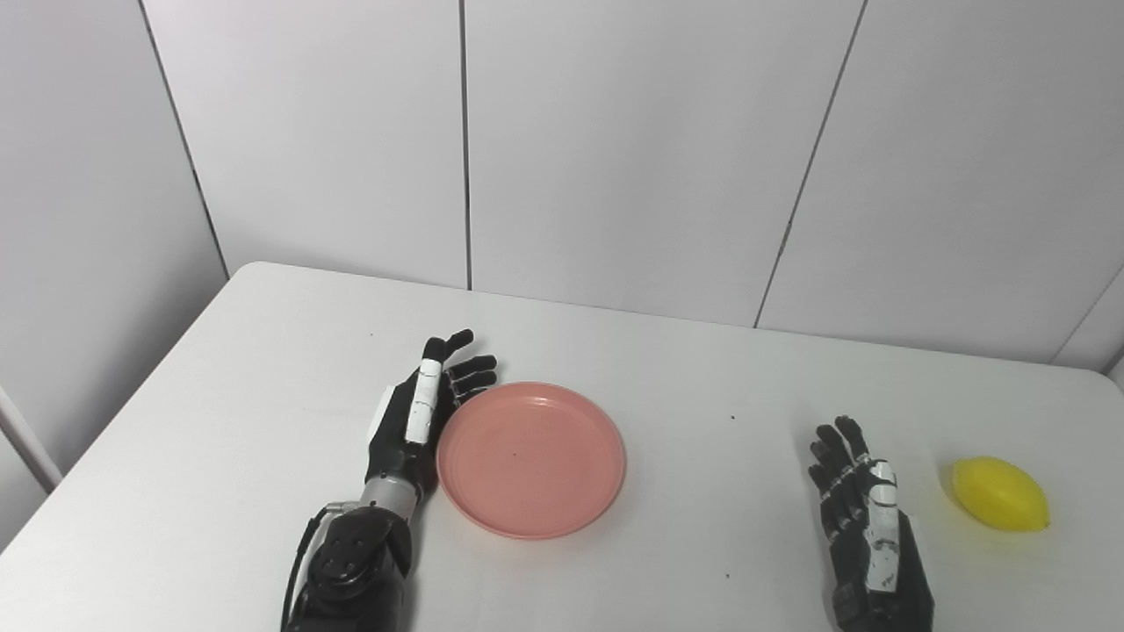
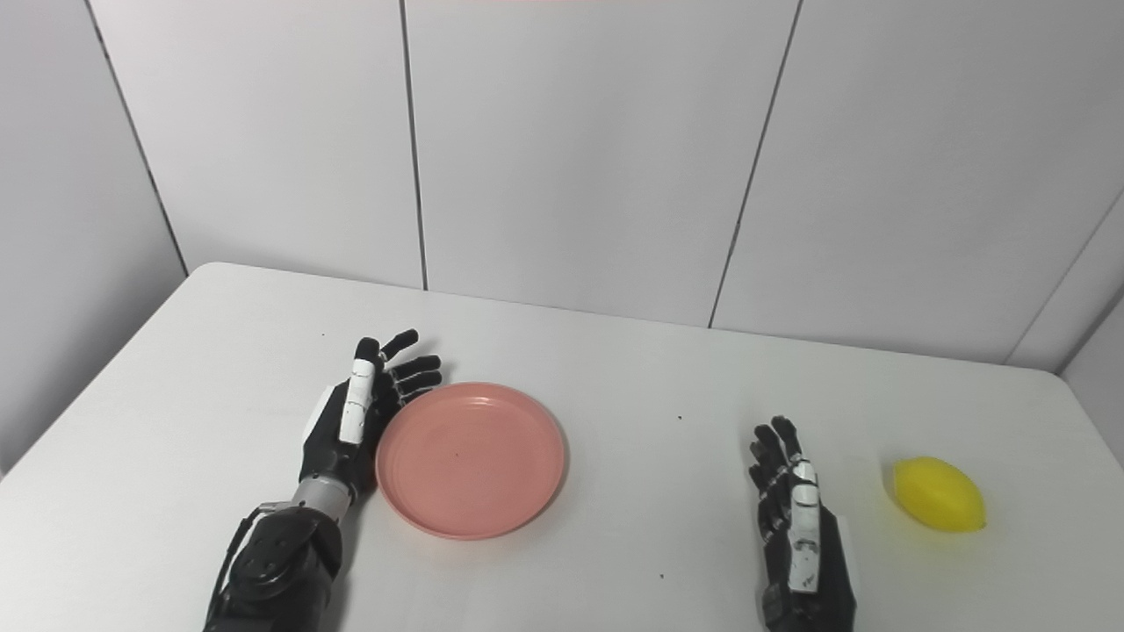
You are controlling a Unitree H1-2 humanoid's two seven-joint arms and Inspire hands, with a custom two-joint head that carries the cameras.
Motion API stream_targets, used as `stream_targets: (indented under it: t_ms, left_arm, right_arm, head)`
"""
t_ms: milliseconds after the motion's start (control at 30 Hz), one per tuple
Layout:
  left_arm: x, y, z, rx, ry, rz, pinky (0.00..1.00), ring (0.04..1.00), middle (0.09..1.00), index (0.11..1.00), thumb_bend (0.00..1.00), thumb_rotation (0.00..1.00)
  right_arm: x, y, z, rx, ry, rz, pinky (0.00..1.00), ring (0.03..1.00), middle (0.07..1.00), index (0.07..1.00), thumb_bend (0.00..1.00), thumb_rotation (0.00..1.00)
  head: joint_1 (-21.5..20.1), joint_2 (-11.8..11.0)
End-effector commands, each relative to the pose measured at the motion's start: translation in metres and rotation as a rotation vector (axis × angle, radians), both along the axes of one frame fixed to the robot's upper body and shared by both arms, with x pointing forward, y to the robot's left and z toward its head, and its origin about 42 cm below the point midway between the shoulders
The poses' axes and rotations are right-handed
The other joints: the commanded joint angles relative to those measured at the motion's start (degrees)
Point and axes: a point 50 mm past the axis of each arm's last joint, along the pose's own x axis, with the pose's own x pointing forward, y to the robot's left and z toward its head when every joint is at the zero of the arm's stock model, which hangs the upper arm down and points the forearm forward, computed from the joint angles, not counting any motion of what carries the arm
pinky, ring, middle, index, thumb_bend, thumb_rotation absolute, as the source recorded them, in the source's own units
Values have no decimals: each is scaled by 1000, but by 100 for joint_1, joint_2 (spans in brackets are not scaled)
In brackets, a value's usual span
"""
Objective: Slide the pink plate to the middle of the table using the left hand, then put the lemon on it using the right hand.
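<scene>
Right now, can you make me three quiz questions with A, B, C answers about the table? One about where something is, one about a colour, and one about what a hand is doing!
1. Where is the lemon?
A. On the plate
B. On the table, just past the right hand's outer side
C. In the left hand

2. What colour is the plate?
A. Blue
B. Green
C. Pink

3. What is the left hand doing?
A. Open, resting against the plate's left rim
B. Squeezing the lemon
C. Lifting the plate high up

Answers:
1. B, the lemon lies on the table, apart from the right hand.
2. C, the plate is pink and has nothing on it.
3. A, its fingers are spread and it sits beside the rim, holding nothing.
</scene>
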Motion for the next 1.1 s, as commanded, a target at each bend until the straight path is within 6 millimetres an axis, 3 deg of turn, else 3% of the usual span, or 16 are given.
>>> stream_targets:
  t_ms: [0, 467, 667, 1067]
  left_arm:
    - [-12, -2, -20, -18, 77, 27, 749, 724, 713, 817, 972, 913]
    - [-20, -18, -19, -26, 57, 24, 813, 767, 743, 829, 946, 895]
    - [-22, -27, -21, -17, 43, 28, 890, 796, 748, 833, 932, 897]
    - [-20, -36, -21, -5, 43, -1, 859, 771, 753, 820, 920, 914]
  right_arm:
    - [-17, 15, -29, 41, 106, 12, 993, 946, 922, 933, 675, 979]
    - [-16, 19, -28, 47, 108, 9, 987, 940, 918, 926, 680, 972]
    - [-17, 21, -27, 45, 104, 10, 992, 941, 920, 933, 674, 977]
    - [-16, 24, -26, 50, 105, 6, 984, 939, 914, 930, 668, 972]
  head:
    - [-13, 12]
    - [-93, 51]
    - [-112, 67]
    - [-173, 88]
